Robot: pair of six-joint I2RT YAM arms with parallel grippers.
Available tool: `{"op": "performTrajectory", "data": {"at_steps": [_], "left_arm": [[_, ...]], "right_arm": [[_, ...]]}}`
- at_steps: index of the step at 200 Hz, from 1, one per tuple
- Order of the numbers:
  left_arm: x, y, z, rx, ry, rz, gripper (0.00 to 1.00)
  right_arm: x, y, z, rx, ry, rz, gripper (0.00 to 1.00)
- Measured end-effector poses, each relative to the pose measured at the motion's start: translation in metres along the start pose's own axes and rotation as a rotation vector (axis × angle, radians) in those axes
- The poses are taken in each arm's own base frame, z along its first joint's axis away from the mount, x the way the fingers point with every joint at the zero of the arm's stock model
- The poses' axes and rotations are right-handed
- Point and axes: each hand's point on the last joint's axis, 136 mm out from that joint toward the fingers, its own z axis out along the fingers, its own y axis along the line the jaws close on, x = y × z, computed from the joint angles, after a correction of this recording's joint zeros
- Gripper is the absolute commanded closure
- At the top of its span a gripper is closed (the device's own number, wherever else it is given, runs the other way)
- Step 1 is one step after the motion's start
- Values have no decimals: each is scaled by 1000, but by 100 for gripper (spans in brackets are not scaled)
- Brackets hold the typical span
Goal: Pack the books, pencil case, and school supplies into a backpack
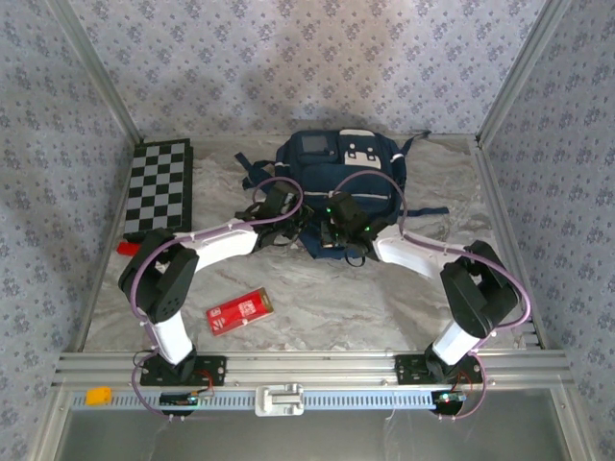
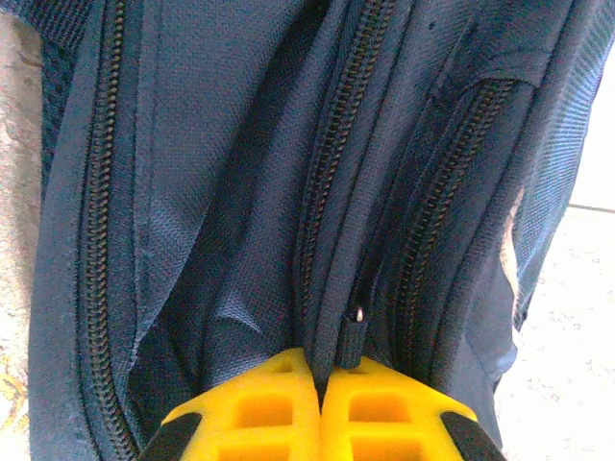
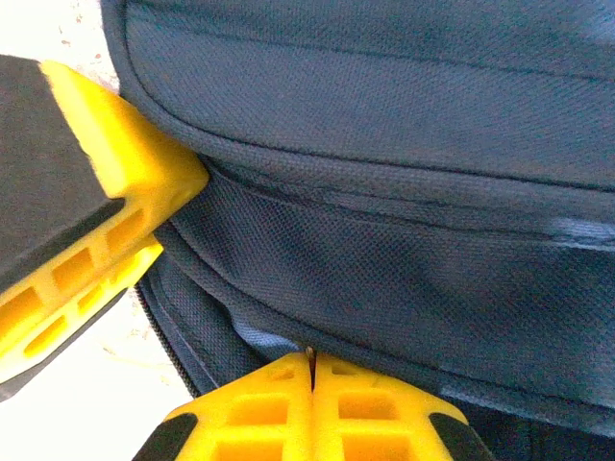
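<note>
left gripper (image 2: 320, 363) closed flush, zipper pull (image 2: 354, 331) touching its tips; right gripper (image 3: 312, 363) closed too, tips pressed into backpack (image 1: 338, 161) fabric.

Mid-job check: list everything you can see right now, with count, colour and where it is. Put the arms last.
backpack: one, navy with white patches, far centre of the table.
pencil case: one, red with white print, lying flat near left of centre, apart from the backpack.
chequered board: one, black and white, far left.
small block: one, red, left edge, just nearer than the board.
small orange object: one, on the near rail at left; too small to identify.
table: one, grey marbled top.
left gripper: one, yellow fingers, shut on the backpack beside a zip pull.
right gripper: one, yellow fingers, shut on the backpack's fabric.
</note>
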Motion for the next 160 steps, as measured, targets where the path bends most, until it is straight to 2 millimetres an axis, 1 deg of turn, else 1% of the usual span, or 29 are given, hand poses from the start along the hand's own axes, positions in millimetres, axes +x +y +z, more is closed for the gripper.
{"op": "performTrajectory", "data": {"at_steps": [13, 37, 63, 73, 97, 113, 125, 137, 160], "left_arm": [[0, 0, 0, -1, -5, 0, 100], [-1, -2, -1, 6, -11, -2, 100], [-2, -4, -2, 11, -15, -4, 100], [-2, -4, -2, 13, -16, -7, 100], [-2, -5, -2, 14, -16, -10, 100], [-2, -6, -3, 20, -18, -10, 100], [-3, -9, -6, 27, -19, -10, 100], [-3, -12, -9, 33, -22, -8, 100], [-5, -18, -18, 46, -26, 0, 100]], "right_arm": [[1, 0, 4, -1, 12, 6, 86], [-1, 3, 7, -13, 17, 12, 79], [-2, 5, 12, -18, 24, 11, 73], [0, 5, 15, -15, 30, 10, 73], [0, 3, 19, -3, 33, 12, 80], [-1, 1, 20, 17, 25, 16, 91], [-2, -1, 20, 31, 17, 19, 96], [-3, -2, 18, 44, 7, 22, 100], [-10, 1, 4, 50, -19, 17, 100]]}}
